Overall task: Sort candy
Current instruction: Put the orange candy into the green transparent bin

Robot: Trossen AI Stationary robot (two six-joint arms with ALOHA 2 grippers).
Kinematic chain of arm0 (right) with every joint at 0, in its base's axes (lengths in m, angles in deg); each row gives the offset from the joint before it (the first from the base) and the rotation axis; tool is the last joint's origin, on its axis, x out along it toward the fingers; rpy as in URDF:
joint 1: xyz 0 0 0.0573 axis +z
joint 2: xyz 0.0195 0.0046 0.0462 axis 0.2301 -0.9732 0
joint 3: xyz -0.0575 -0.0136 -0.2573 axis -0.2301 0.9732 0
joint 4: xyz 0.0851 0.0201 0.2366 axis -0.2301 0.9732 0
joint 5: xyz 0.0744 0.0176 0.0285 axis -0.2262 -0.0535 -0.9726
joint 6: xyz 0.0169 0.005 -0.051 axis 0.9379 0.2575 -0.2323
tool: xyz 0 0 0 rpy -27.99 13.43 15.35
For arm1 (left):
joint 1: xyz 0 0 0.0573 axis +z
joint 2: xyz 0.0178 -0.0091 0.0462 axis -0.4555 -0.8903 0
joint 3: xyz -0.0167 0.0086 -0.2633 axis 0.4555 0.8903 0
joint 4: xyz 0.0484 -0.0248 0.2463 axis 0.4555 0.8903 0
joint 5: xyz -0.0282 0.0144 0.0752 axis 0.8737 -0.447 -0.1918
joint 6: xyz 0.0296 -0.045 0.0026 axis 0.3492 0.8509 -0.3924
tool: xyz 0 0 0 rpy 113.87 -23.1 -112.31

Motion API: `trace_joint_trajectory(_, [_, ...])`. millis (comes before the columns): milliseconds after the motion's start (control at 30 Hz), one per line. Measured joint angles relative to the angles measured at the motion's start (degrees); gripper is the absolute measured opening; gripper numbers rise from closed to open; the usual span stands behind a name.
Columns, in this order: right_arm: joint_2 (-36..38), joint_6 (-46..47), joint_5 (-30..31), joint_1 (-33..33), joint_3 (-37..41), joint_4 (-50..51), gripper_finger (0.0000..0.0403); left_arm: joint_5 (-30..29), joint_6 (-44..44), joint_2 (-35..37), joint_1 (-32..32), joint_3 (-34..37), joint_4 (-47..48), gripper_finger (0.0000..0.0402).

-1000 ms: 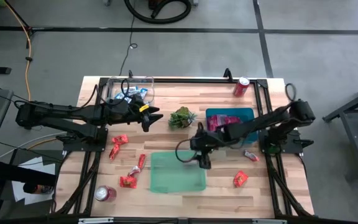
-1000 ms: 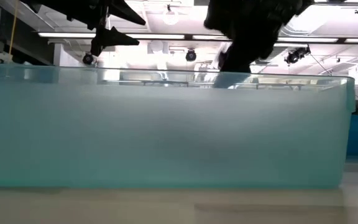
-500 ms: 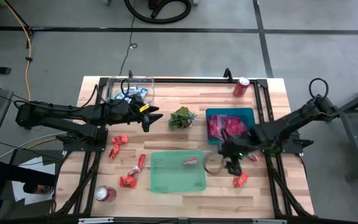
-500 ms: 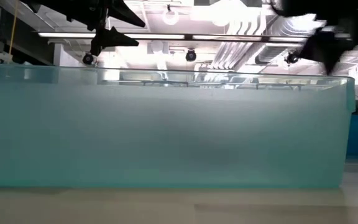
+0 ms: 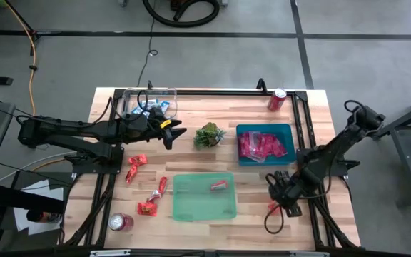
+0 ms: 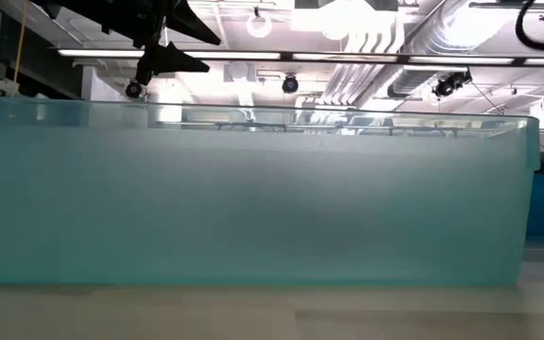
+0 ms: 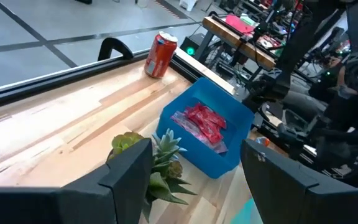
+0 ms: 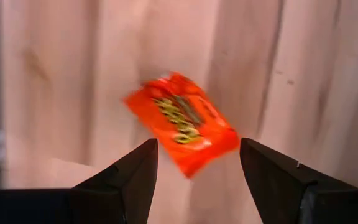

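Hovering spread right claw (image 8: 197, 171) over orange candy (image 8: 182, 124), wrapper writing unreadable, left claw (image 7: 194, 171) spread.

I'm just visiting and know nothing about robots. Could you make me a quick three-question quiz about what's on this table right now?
1. True or false: the right gripper is open above an orange candy.
2. What fills the blue bin? A) pink candies B) cans C) plants
3. How many candies lie in the green tray?

Key: 1. True. 2. A, pink candies. 3. One.
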State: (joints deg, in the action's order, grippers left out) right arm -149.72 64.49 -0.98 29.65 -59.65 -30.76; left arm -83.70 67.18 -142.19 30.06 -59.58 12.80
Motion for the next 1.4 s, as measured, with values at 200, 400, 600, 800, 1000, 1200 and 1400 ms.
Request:
trace_joint_trajectory(200, [0.0,-1.54,0.82,0.03,4.86,-2.81,0.0222,-0.14,0.01,0.0,0.0,0.0,0.01,0.0232])
trace_joint_trajectory(400, [-0.02,-1.55,1.03,0.01,7.94,-9.46,0.0222,-0.14,0.17,0.0,0.0,0.0,0.02,0.0232])
trace_joint_trajectory(600, [-0.05,-1.98,1.81,0.01,9.07,-10.16,0.0206,-0.14,0.09,0.0,0.0,0.0,0.02,0.0232])
trace_joint_trajectory(800, [-0.23,-1.91,1.89,-0.05,9.39,-10.67,0.011,-1.52,0.05,0.0,0.0,-0.02,2.18,0.0232])
trace_joint_trajectory(1000, [-2.7,0.76,1.11,-0.21,9.31,-14.0,0.001,-1.52,0.07,0.0,0.0,-0.02,3.19,0.0232])
trace_joint_trajectory(1200, [-3.46,8.01,0.83,-0.21,8.86,-16.5,0.0002,-1.54,0.04,0.0,0.02,-0.02,3.23,0.0232])
trace_joint_trajectory(1400, [1.27,8.97,5.92,-0.22,2.47,-8.71,0.0,-1.59,0.04,0.0,0.01,-0.02,3.74,0.0232])
